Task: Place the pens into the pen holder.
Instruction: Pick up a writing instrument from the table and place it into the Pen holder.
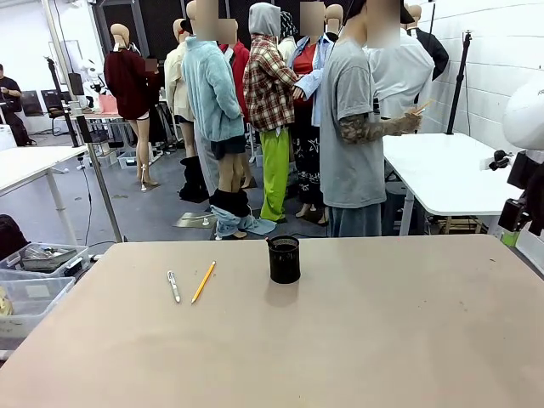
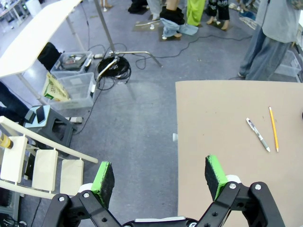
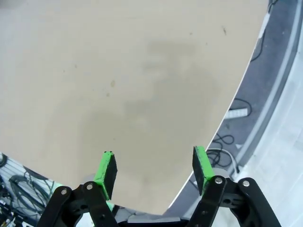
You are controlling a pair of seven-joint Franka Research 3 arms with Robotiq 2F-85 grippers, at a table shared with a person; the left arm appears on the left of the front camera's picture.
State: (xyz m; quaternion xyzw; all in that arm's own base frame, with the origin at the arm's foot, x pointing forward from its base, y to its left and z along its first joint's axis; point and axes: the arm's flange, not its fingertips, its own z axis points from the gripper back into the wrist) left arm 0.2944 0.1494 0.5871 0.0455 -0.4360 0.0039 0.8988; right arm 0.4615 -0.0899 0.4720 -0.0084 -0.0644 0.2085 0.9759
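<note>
The yellow pencil (image 1: pixel 203 282) is lying flat on the tabletop (image 1: pixel 357 340), left of the middle, its long axis running from the near side toward the far side and leaning to the right as it goes. Just beside it on the left, the silver-white pen (image 1: pixel 173 286) is lying flat too, its long axis leaning the other way, so the two are splaying apart toward the far edge and not touching. I cannot tell which end of either is the tip. The pen holder (image 1: pixel 284 259) is standing upright to the right of the pencil, near the far edge and apart from both.

The left jaws are hanging wide apart with nothing between them, straddling the tabletop's left edge: one green pad (image 2: pixel 105 176) over the grey floor, the other over the tabletop, well short of the pen and pencil. The right jaws are standing apart as well, empty, over bare tabletop by its rounded corner.

A person (image 1: pixel 353 127) is standing beyond the far edge.
</note>
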